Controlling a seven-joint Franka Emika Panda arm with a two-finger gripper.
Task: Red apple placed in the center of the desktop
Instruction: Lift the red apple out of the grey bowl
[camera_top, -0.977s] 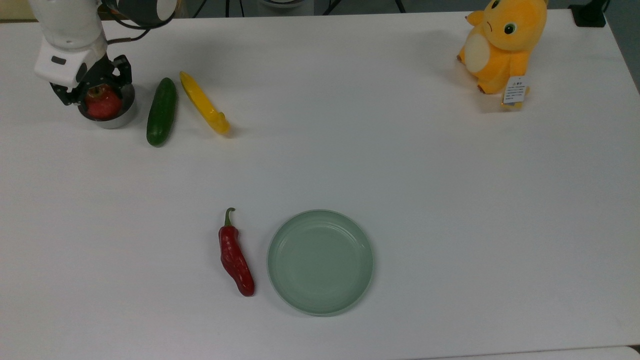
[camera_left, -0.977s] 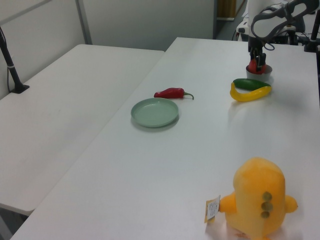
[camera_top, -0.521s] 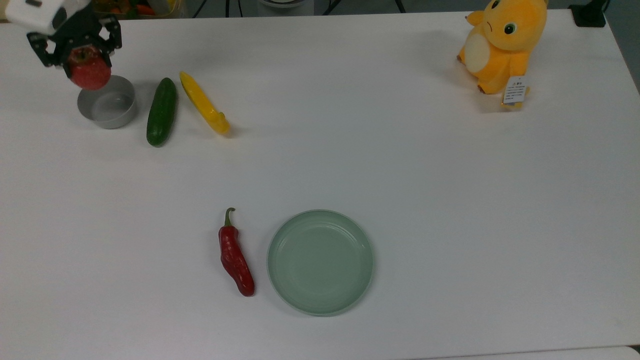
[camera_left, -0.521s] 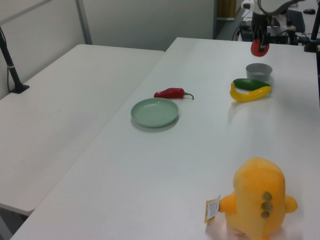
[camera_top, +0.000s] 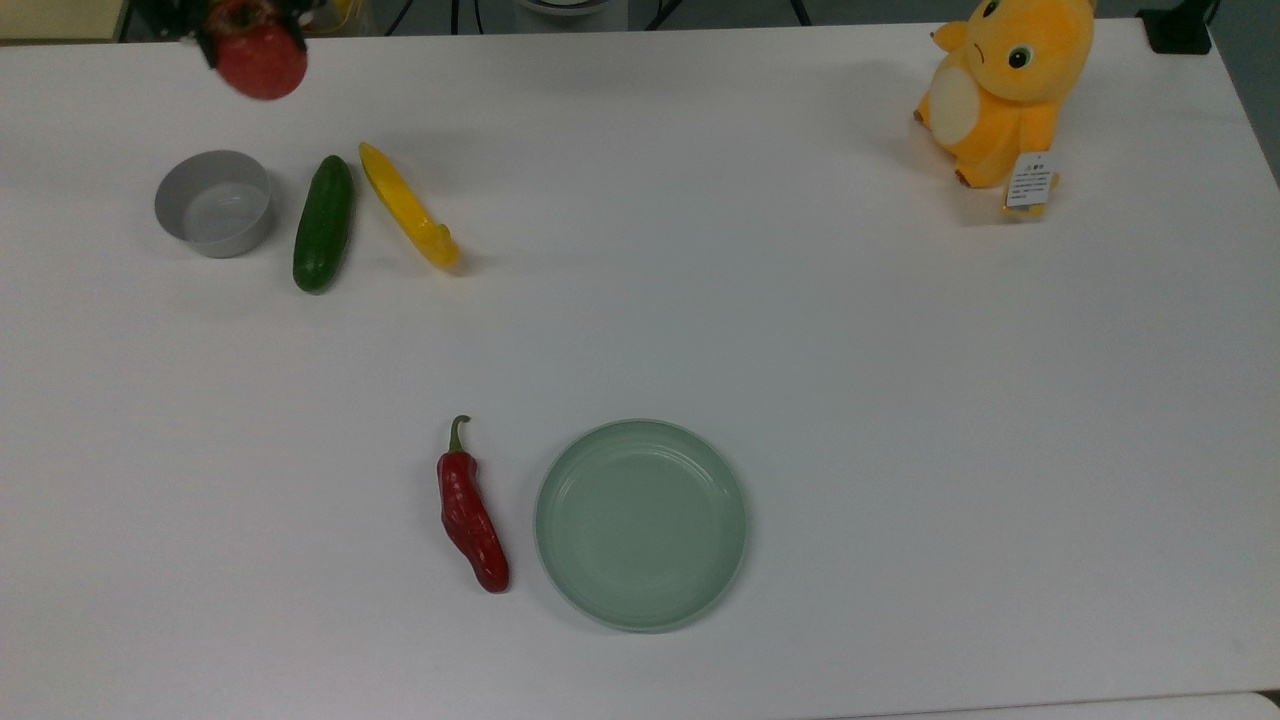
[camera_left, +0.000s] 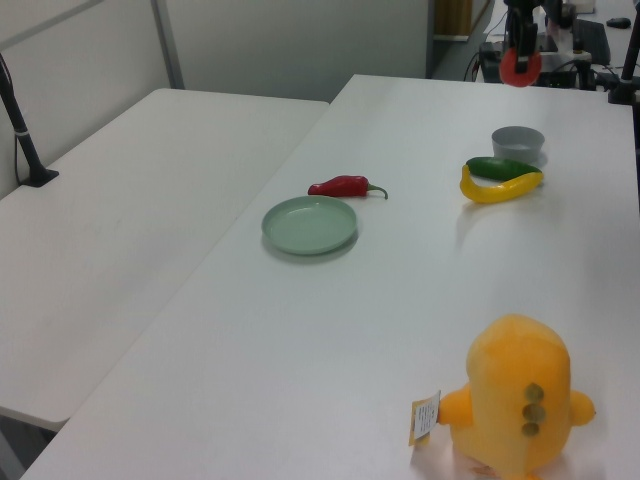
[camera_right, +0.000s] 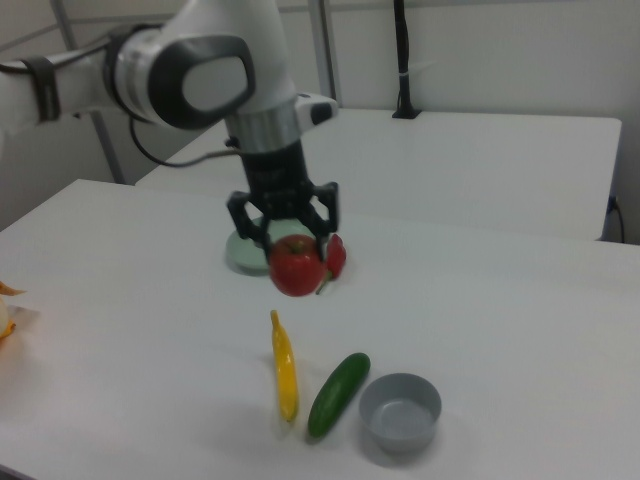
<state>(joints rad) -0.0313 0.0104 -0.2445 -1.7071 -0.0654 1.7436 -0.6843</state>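
The red apple (camera_top: 261, 60) (camera_left: 521, 67) (camera_right: 296, 266) hangs in the air, held from above by my gripper (camera_right: 290, 243), whose black fingers are shut on it. In the top view it sits at the upper left edge, above and to the right of the grey bowl (camera_top: 213, 216). In the left view my gripper (camera_left: 522, 40) carries it high over the far end of the white desktop (camera_top: 800, 330). The desktop's middle lies far to the top view's right of the apple.
An empty grey bowl (camera_right: 400, 411), a green cucumber (camera_top: 323, 223) and a yellow banana (camera_top: 408, 207) lie in a row at the top view's left. A red chili pepper (camera_top: 470, 514) lies beside a pale green plate (camera_top: 641, 524). A yellow plush toy (camera_top: 1005, 90) sits at the far right corner.
My gripper lifted the apple out of the grey bowl, rose high, and has shifted toward the top view's right. The bowl is left empty.
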